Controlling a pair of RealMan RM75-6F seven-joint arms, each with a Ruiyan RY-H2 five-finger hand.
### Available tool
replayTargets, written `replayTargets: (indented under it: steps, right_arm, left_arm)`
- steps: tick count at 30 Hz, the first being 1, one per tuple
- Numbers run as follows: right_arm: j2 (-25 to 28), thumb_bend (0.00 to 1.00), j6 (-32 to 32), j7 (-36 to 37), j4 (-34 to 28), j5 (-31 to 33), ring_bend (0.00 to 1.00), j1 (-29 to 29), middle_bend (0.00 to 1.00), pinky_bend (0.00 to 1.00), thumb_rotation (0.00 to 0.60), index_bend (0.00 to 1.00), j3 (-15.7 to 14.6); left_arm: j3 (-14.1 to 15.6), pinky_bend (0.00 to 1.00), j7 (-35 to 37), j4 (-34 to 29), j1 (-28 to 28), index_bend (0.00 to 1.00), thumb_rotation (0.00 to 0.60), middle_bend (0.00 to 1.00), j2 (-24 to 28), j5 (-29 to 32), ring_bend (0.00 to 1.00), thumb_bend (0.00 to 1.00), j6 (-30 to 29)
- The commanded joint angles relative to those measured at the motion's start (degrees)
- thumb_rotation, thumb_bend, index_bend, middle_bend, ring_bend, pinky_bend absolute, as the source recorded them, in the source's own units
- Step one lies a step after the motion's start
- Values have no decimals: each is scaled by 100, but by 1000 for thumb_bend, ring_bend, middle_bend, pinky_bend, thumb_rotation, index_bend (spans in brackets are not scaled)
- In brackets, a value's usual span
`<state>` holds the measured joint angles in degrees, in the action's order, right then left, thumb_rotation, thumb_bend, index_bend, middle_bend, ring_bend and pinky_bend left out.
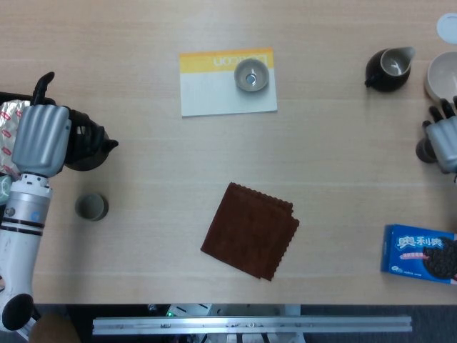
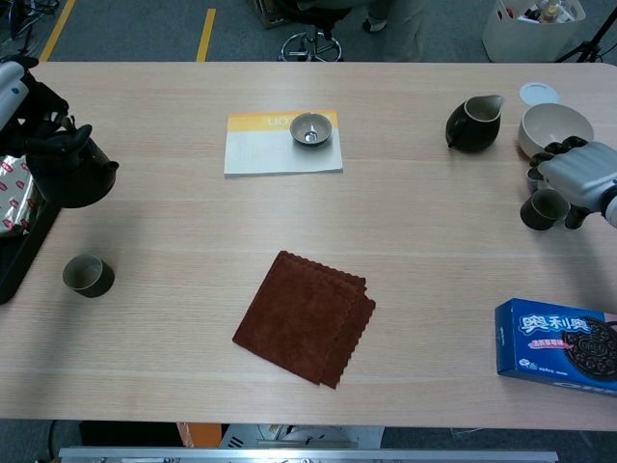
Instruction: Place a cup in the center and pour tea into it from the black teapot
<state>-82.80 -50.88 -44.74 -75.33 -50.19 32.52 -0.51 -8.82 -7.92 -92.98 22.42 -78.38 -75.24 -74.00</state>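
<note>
Rightward, robot hand (image 2: 578,172) over edge cup (image 2: 542,208)

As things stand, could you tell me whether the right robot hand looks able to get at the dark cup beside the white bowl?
Probably yes: the right robot hand is right over the dark cup, nothing lying between them, the white bowl just behind.

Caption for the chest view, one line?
Left robot hand holds the black teapot while the right robot hand reaches over a dark cup.
</note>
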Motion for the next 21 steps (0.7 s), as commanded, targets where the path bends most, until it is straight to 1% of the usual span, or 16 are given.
replayTargets:
  steps: [1,5,9,15,21]
  right_arm:
    - [-1,232,-29,5,-31,-1,22,8,171,44,600,411,-5]
    - [38,237,-72,53,-175,-52,22,27,181,44,600,428,-7]
    - [175,238,-164,178,-560,-240,27,96,195,44,600,437,78]
    - [435,238,-217,187,-1426,-405,27,360,201,44,600,442,305]
    - [469,238,-126,14,-2173,-186,27,773,202,44,600,442,570]
  left_arm:
    - [0,88,14,7,-5,924,520,1000,4,1,852,382,1]
    - [-5,88,45,16,-12,924,523,1000,20,-4,852,381,-1]
    - [-20,88,21,-17,-10,924,529,1000,78,-26,852,382,-14]
    - [-42,88,-49,-150,-19,924,533,1000,199,-44,851,382,-49]
    - [-37,88,-148,-357,-41,924,541,1000,321,-80,851,382,-98]
